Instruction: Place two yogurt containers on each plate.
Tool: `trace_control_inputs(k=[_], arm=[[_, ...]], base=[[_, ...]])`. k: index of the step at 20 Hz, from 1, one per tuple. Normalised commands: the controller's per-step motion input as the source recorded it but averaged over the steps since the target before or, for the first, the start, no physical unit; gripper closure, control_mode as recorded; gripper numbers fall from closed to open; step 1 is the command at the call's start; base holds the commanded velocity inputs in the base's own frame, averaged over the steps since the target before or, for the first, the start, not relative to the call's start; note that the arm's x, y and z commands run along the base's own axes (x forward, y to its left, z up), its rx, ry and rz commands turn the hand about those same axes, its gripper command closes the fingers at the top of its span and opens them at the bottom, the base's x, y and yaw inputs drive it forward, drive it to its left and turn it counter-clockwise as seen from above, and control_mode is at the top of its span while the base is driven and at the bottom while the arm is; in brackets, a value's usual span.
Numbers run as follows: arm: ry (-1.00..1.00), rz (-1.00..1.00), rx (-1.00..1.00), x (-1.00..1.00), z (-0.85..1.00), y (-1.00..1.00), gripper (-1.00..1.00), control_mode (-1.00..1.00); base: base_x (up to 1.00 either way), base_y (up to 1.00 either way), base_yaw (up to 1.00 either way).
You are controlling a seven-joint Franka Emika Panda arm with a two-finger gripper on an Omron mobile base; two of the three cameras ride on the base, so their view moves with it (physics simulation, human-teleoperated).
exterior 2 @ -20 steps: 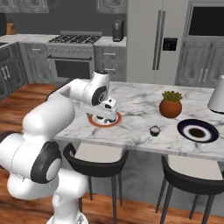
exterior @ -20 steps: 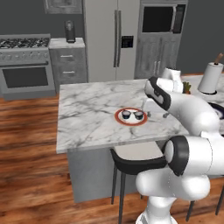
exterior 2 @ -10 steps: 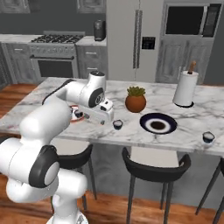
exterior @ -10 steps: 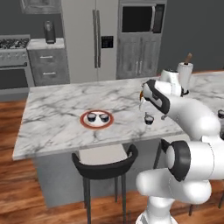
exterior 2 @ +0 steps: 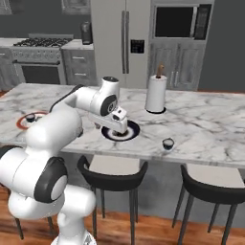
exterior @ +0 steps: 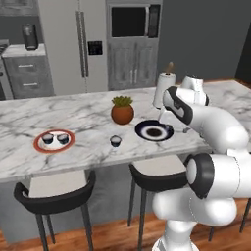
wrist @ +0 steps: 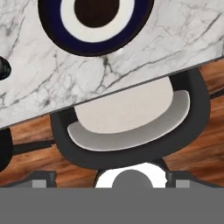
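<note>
The hand (exterior 2: pixel 120 125) hung over the navy plate (exterior: pixel 154 131) at the desk's (exterior: pixel 88 117) near edge; whether it was clenched or released I could not tell; two cups (exterior: pixel 47 139) sat on the red plate (exterior: pixel 54 141) far left; one cup (exterior: pixel 115 141) stood between the plates; another (exterior 2: pixel 168 143) right of the navy plate.

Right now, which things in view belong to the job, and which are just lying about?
Job:
- orange plate, carrying two cups
- navy plate, no cups on it
- loose cup on the counter between the plates
- far cup near the counter edge

Lying about:
- plant pot
- paper towel
- stools
</note>
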Motion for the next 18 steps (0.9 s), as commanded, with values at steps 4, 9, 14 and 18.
trace_control_inputs(k=[4,9,14,18], arm=[[0.00,0.00,0.00,0.00,0.00,0.00,-1.00,1.00],[0.00,0.00,0.00,0.00,0.00,0.00,-1.00,1.00],[0.00,0.00,0.00,0.00,0.00,0.00,-1.00,1.00],[0.00,0.00,0.00,0.00,0.00,0.00,-1.00,1.00]], base=[[0.36,-0.55,0.20],[0.50,-0.35,0.30],[0.55,-0.04,0.09],[0.44,0.00,-0.03]])
